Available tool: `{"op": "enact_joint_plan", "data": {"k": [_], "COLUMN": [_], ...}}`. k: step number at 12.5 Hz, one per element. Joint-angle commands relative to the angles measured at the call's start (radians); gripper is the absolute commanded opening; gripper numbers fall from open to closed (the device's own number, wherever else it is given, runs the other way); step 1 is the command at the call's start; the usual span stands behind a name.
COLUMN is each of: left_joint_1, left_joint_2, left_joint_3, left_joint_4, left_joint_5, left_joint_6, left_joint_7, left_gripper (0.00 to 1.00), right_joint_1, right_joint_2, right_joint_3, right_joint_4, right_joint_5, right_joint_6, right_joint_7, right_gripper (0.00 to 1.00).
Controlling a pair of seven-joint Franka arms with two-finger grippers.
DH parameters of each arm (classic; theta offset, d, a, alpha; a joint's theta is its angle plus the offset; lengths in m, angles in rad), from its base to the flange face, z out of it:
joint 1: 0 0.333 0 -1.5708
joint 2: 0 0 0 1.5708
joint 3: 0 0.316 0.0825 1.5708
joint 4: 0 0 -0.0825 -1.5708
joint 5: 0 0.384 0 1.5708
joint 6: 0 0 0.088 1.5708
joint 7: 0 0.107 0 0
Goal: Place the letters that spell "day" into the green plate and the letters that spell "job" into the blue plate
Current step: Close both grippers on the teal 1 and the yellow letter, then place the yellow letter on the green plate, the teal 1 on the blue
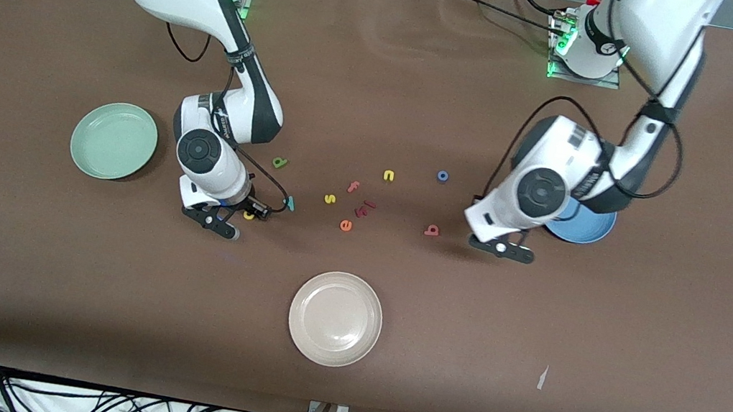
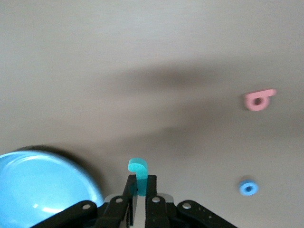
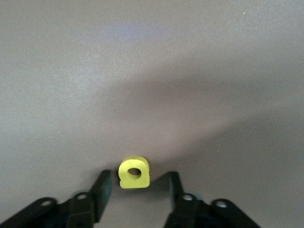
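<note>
with right gripper (image 3: pixel 137 187) fingers apart around yellow "a" (image 3: pixel 133 172), close centred; carry teal "j" (image 2: pixel 138 172), clamped in left gripper (image 2: pixel 140 194), to blue plate (image 2: pixel 28 185).

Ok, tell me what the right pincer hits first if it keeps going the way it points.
The yellow letter with the round bowl. It lies on the table between the right pincer's open fingers, which have not yet touched it. Past it only bare table shows; depth is hard to judge.

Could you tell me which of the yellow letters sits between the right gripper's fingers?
The yellow letter with a round bowl, under the right gripper. The yellow "s" and "n" lie untouched toward the table's middle.
</note>
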Motion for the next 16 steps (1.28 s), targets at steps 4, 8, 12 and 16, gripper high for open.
{"op": "enact_joint_plan", "data": {"k": [4,8,12,16], "left_joint_1": [0.16,0.276,0.341,0.329], "left_joint_2": [-0.143,-0.154,-0.09,-0.078], "left_joint_3": [-0.012,-0.017,-0.018,-0.02], "left_joint_4": [-0.22,-0.388,-0.403,-0.389], "left_joint_5": [0.152,0.154,0.149,0.137], "left_joint_6": [0.001,0.179,0.219,0.213], "left_joint_7": [0.081,0.124,0.165,0.178], "left_gripper": [0.01,0.02,0.02,1.0], "right_joint_1": [-0.004,-0.009,-0.041,-0.041], "right_joint_2": [-0.029,-0.041,-0.14,-0.381], "right_joint_3": [0.002,-0.002,-0.036,-0.128], "right_joint_4": [-0.036,-0.014,-0.011,-0.276], "right_joint_5": [0.014,0.014,0.017,0.017], "right_joint_6": [0.018,-0.005,-0.165,-0.168], "right_joint_7": [-0.031,-0.037,-0.152,-0.32], "right_gripper": [0.22,0.15,0.14,0.14]}}
